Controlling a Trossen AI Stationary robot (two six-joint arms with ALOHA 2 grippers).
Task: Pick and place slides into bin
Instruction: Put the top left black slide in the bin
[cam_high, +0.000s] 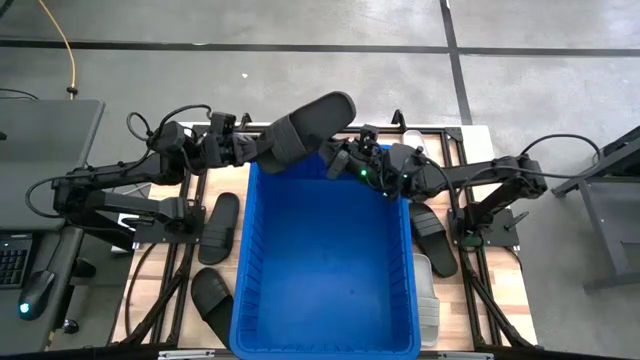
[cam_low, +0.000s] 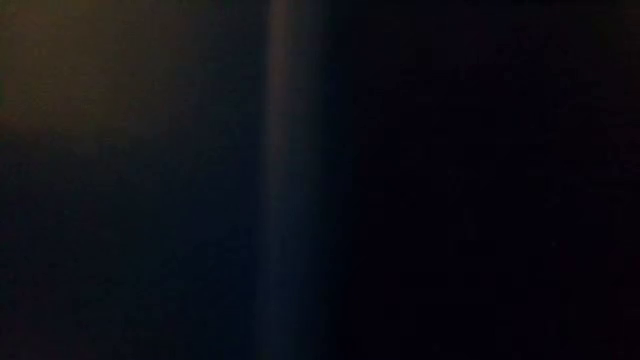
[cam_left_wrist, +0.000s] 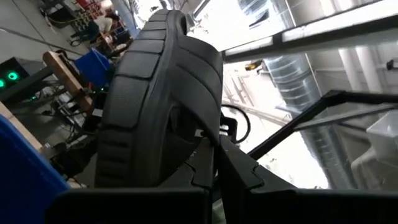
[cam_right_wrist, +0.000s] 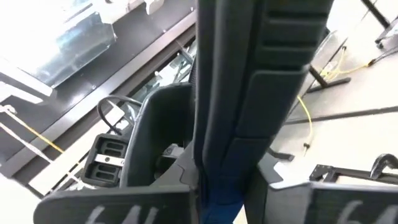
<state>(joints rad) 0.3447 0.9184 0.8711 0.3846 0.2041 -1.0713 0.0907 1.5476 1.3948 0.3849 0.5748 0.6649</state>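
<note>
Two grippers on one matte black ribbed-strap slide (cam_high: 305, 128).
Left gripper (cam_high: 252, 146) and right gripper (cam_high: 338, 160) both clamp it above the deep blue plastic bin's (cam_high: 325, 330) far rim.

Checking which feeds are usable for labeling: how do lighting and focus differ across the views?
High view: evenly lit, sharp on the bin. Low view: almost black, nothing readable. Left wrist view: the black slide fills the frame against a blown-out bright background. Right wrist view: close, soft, similarly overexposed behind.
</note>
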